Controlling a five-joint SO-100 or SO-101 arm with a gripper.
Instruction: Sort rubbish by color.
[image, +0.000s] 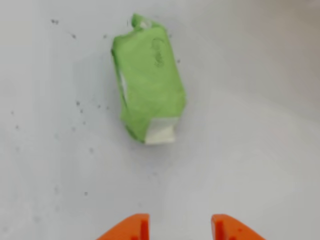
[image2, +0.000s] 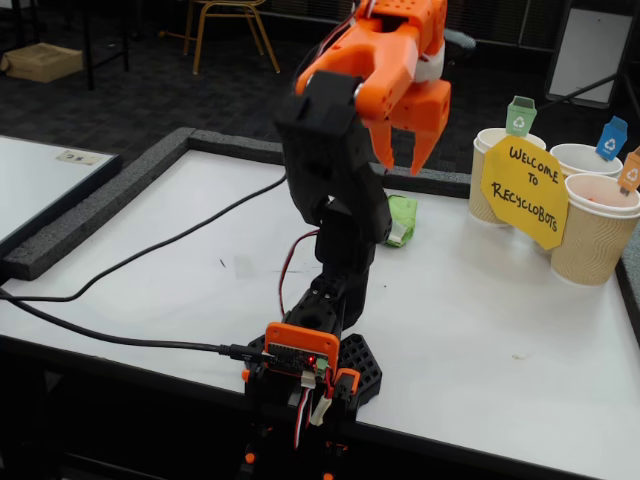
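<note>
The gripper (image2: 400, 160) hangs spread and empty, high above the desk (image2: 480, 300), in the upper middle of the fixed view. Under it, in the upper middle of the wrist view, the green lump (image: 147, 82) lies on the desk, not yet grasped. The cups (image2: 590, 235) stand at the right edge of the fixed view. The sorting seems barely begun; no other lump is visible.
</note>
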